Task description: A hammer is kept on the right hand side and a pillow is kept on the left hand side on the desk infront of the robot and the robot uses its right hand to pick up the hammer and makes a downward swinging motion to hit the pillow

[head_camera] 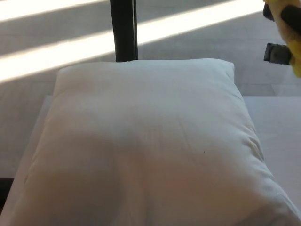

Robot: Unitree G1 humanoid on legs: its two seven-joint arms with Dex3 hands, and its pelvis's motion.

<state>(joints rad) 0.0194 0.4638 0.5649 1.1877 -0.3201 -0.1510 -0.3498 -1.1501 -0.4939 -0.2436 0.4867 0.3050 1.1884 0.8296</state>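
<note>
Sunlit floor stripes behind white desk (277, 141). White pillow (146, 141) fills desk's left and centre. Right hand (286, 19) at top right corner, fingers wrapped around yellow hammer (294, 47) handle; hammer head out of frame.

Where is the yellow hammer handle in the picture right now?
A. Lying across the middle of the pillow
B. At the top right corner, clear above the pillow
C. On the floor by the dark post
B: the yellow hammer handle shows only at the top right edge, held by the right hand, apart from the pillow.
</note>
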